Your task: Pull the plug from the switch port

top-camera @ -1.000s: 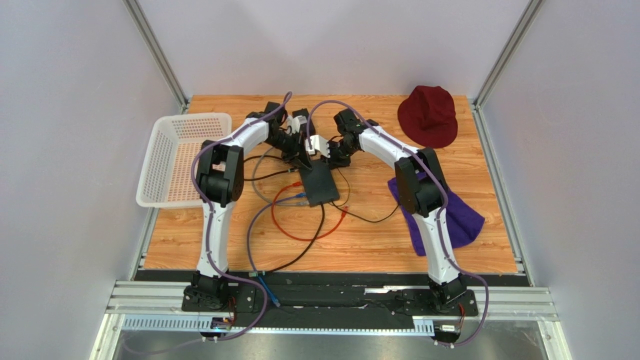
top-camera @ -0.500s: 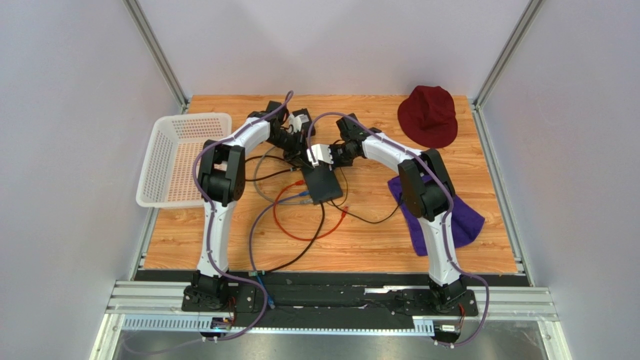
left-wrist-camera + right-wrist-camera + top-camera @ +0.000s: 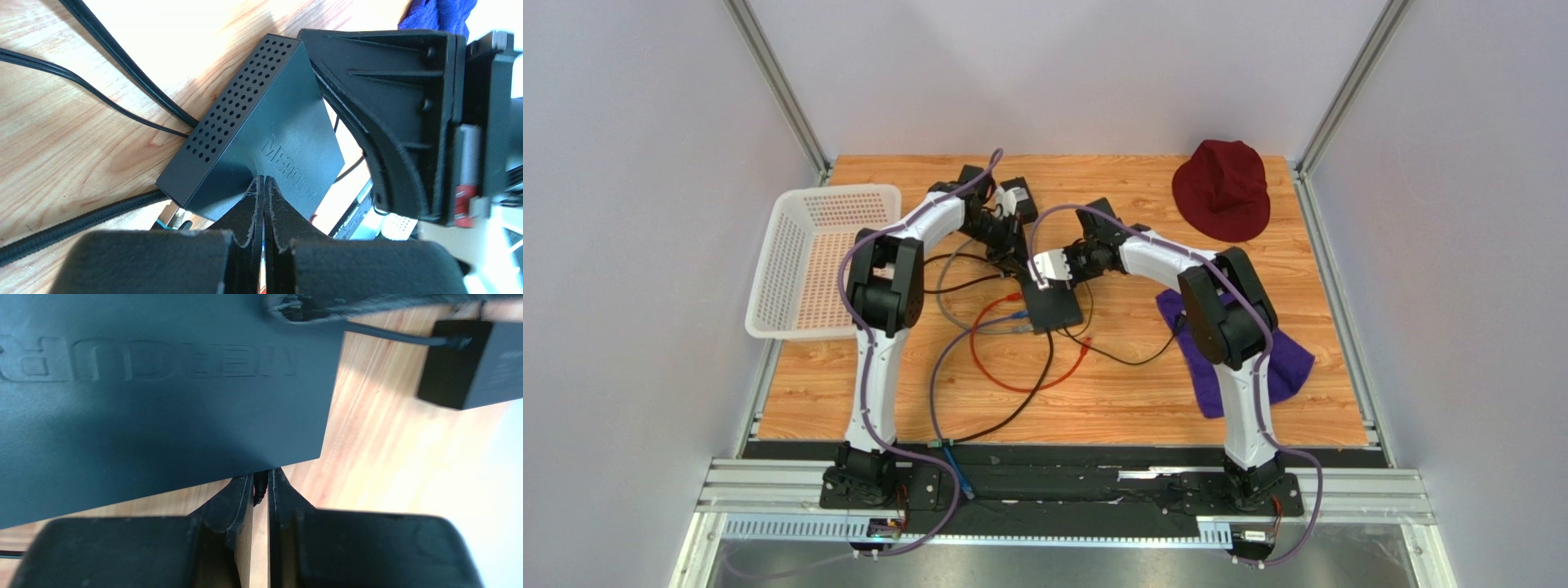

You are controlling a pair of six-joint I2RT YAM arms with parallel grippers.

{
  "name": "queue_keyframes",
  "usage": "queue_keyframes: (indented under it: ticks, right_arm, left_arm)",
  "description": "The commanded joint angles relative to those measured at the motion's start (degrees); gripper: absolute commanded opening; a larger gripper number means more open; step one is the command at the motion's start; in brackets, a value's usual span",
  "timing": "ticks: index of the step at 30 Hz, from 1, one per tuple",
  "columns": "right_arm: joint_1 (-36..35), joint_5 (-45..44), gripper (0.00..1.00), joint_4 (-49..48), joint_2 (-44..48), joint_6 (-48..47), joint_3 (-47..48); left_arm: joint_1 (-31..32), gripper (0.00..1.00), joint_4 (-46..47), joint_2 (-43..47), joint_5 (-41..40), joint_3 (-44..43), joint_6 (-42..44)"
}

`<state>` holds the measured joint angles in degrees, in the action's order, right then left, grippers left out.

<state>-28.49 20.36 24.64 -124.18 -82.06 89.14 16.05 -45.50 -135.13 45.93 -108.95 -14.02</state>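
Note:
The flat black switch (image 3: 1053, 304) lies mid-table with red and blue cables at its near-left edge; its socket row is hidden. In the left wrist view my left gripper (image 3: 265, 179) is shut and empty, its tips pressing on the switch's top (image 3: 270, 122). In the right wrist view my right gripper (image 3: 261, 474) is shut on a small black plug (image 3: 260, 491) at the edge of the switch (image 3: 153, 386). From above, the left gripper (image 3: 1030, 277) and right gripper (image 3: 1048, 284) meet at the switch's far end.
A small black adapter brick (image 3: 472, 364) with its cable lies just beyond the switch. Red (image 3: 1014, 368), blue and black cables loop in front of it. A white basket (image 3: 824, 257) stands left, a dark red hat (image 3: 1222, 186) back right, a purple cloth (image 3: 1271, 349) right.
My right gripper has turned a little at the switch's far end. The left gripper has stayed on the switch, which has shifted slightly.

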Motion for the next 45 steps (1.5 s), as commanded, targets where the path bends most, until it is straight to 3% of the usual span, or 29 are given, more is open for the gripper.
queue_keyframes:
  ticks: [1,7,11,15,19,23,28,32,40,45]
  right_arm:
    - [1.1,-13.2,0.0,-5.5,-1.8,-9.3,-7.0]
    - [1.0,-9.5,0.0,5.4,-4.0,-4.0,1.2]
    - [1.1,-15.8,0.01,1.0,-3.8,-11.7,-2.9]
    - [0.9,-20.2,0.02,-3.9,-3.7,-11.7,-3.9]
    - [1.2,-19.5,0.01,1.9,-5.4,-0.3,2.4]
    - [2.9,-9.6,0.01,16.7,-6.6,9.2,10.6]
    - [2.8,1.6,0.01,21.8,-4.8,19.7,11.1]
    - [3.0,1.4,0.0,22.4,-4.1,21.2,10.0]
    - [5.4,-2.9,0.0,23.3,-5.0,26.5,12.5]
    - [8.4,-8.6,0.0,20.8,-4.3,40.5,13.5]
  left_arm:
    - [0.2,0.0,-1.3,-2.0,-5.9,0.0,2.0]
    - [0.3,0.0,-1.2,-2.1,-5.5,-0.1,2.2]
    - [0.5,0.0,-1.3,-1.9,-5.6,0.3,2.7]
    - [0.6,0.0,-1.9,-1.6,-6.2,0.6,2.7]
    - [0.6,0.0,-2.1,-1.6,-6.8,0.4,2.9]
    - [0.6,0.0,-0.7,-0.2,-3.1,1.1,3.7]
    - [-0.1,0.0,3.9,3.6,4.6,3.0,0.1]
    - [0.5,0.08,8.2,4.2,9.6,4.7,-3.5]
    - [1.7,0.0,6.2,-0.1,6.6,2.3,-4.4]
    - [1.7,0.0,6.6,0.6,7.2,2.1,-3.6]
